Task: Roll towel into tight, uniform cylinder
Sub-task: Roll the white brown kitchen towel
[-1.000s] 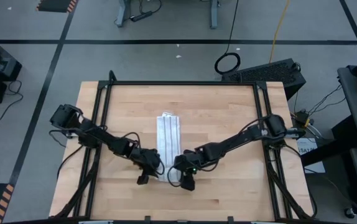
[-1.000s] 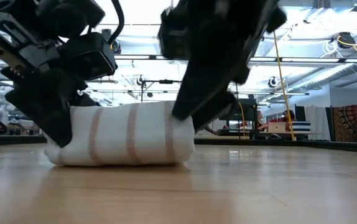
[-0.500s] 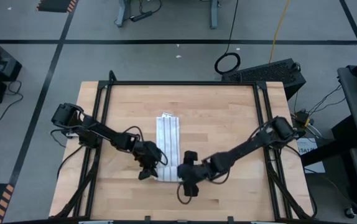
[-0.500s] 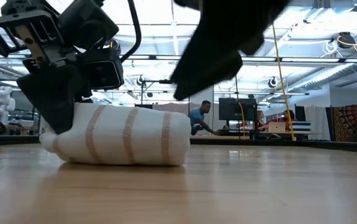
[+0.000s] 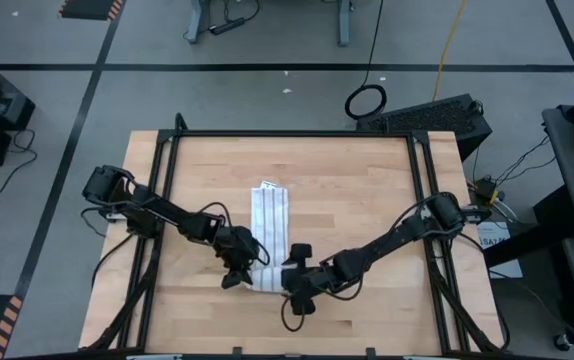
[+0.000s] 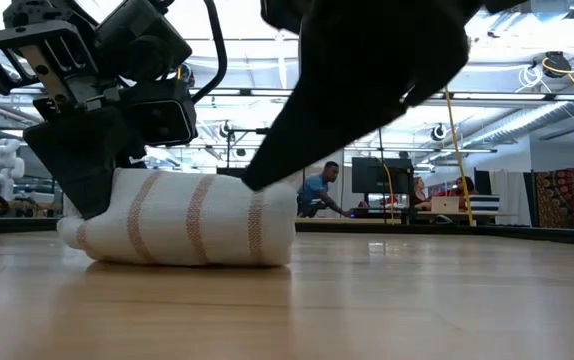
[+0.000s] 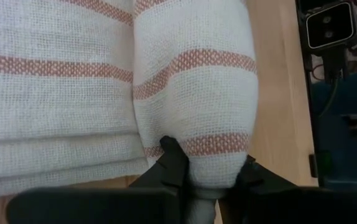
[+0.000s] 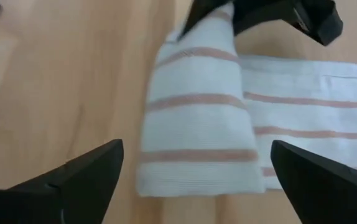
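Observation:
The white towel with thin stripes lies as a long folded strip running from far to near on the wooden table. Its near end is rolled into a thick roll that rests on the table, as the low view shows. My left gripper is shut on the roll's left end. My right gripper is open at the roll's right end. In the right wrist view its fingers stand wide apart on either side of the roll. My left gripper pinches the roll's left end between its two fingers. It comes in from the table's left, slanting down, with the fingers pointing along the roll's axis. The roll rests on the table, joined to the flat strip. My right gripper: I cannot tell whether it touches the roll.
Bare wooden tabletop lies on both sides of the strip, inside a black frame. People and monitors show in the room beyond the table in the low view.
My right gripper came off the roll's right end and rose a little. It is still at that end with its fingers apart. My left gripper has kept its hold, and the roll has shifted slightly toward the table's left.

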`<state>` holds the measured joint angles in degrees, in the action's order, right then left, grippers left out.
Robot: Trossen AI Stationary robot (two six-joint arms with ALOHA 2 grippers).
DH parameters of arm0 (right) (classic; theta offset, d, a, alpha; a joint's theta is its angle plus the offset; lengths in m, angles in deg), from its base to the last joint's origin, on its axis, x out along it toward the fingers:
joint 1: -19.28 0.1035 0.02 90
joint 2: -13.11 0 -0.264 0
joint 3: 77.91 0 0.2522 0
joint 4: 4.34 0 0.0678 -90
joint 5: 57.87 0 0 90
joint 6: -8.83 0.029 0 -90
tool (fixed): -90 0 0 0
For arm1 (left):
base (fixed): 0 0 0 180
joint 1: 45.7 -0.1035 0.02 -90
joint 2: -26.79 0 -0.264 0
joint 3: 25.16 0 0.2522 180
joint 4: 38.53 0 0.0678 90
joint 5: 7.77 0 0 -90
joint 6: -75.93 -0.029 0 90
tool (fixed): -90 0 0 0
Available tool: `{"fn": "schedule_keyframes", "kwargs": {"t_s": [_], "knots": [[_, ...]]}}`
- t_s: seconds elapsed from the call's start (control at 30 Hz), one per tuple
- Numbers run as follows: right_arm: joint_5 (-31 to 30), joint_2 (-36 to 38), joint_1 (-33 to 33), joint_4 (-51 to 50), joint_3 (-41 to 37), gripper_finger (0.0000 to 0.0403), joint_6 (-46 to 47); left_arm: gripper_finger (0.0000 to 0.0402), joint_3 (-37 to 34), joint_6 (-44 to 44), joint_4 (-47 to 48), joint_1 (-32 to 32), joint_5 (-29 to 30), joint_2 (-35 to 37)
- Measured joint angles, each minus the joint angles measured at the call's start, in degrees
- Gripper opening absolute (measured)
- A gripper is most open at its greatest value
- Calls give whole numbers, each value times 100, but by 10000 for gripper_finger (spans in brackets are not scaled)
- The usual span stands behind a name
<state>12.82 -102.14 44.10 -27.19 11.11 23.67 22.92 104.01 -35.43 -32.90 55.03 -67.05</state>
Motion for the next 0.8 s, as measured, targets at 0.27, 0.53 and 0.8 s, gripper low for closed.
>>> {"fn": "schedule_keyframes", "kwargs": {"t_s": [0.27,0.53,0.8], "knots": [[317,-216,-48,256,-6,400,-313,59,4,7,50,2,21,4],[361,-380,-81,457,-6,400,-353,59,-69,12,21,-9,48,4],[310,-494,-113,426,-8,381,-371,59,-127,175,-15,-34,55,5]]}}
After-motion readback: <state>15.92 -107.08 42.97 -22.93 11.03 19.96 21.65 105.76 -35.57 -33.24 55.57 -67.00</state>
